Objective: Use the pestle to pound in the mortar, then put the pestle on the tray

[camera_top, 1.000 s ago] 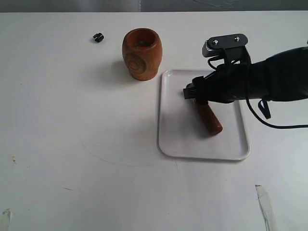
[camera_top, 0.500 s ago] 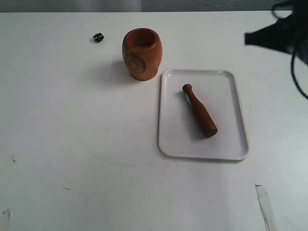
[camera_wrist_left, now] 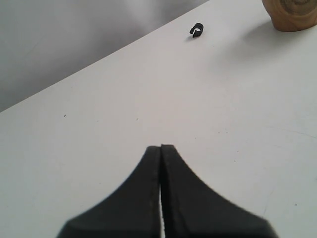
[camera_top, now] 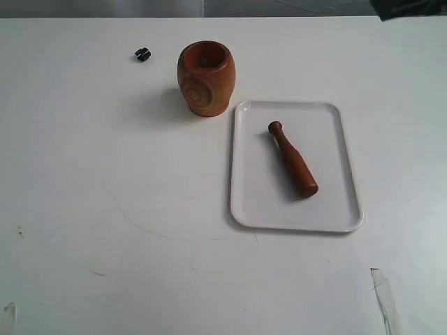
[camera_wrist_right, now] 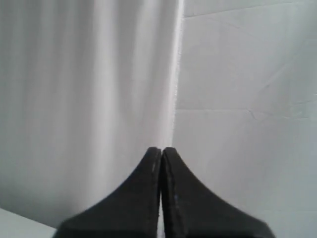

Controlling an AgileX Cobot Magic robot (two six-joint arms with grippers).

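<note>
The matte white worktop (camera_top: 105, 209) is smooth, with a few faint scuffs. On its right half lies the tray (camera_top: 328, 139), a flat white rectangle with rounded corners and a low raised rim. Just beyond the tray's far left corner, close to it, the mortar (camera_top: 205, 78) stands upright: a barrel-shaped cup of reddish-brown wood with concentric rings carved into its side and its mouth open. The pestle (camera_top: 293, 160) lies flat in the tray on a diagonal, a slim dark wooden club with its small knobbed end toward the mortar and its thick rounded end toward the near right. The left gripper (camera_wrist_left: 161, 148) and the right gripper (camera_wrist_right: 161, 150) each show tapered matte black fingers pressed together, empty. Left of the mortar sits a tiny black clip-like piece (camera_top: 142, 54).
</note>
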